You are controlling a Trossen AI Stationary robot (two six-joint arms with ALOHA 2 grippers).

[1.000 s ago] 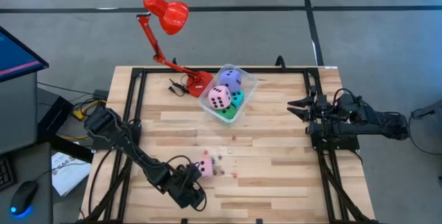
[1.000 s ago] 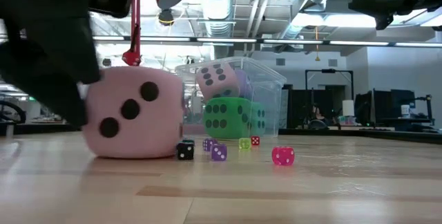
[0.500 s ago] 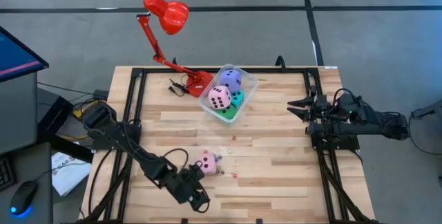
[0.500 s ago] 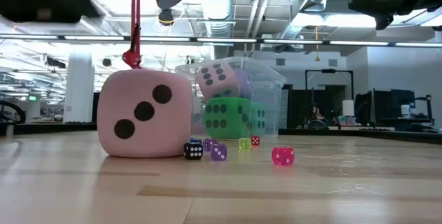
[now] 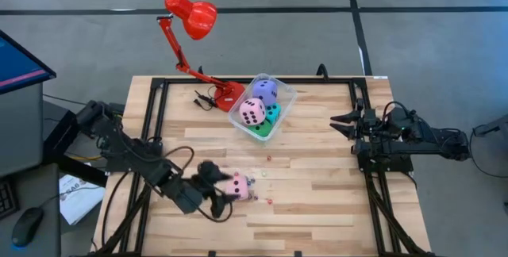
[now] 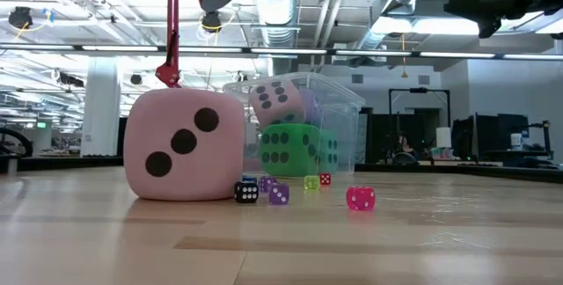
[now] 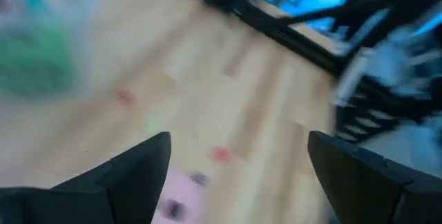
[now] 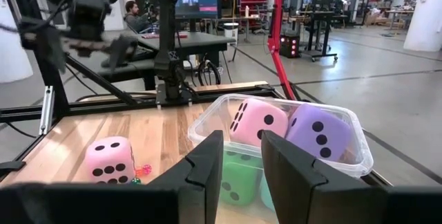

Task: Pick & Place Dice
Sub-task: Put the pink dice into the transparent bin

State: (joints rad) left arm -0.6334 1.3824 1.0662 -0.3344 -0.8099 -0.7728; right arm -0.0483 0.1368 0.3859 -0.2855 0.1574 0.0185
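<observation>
One pink die (image 5: 236, 186) sits on the wooden table (image 5: 317, 178), with tiny dice (image 6: 278, 194) beside it. The left gripper (image 5: 213, 187) hangs just to its left with its fingers spread apart, and it seems not to touch the die. The other big dice lie in the clear tub (image 5: 279, 89). The right gripper (image 5: 341, 120) waits at the table's right edge, fingers apart.

You won't find any readable words, labels, brands or numbers in these views. The only markings are pips: three dark pips on the big pink die (image 6: 183, 144) left of centre in the low view, six on the green die (image 6: 289, 149) behind it.
</observation>
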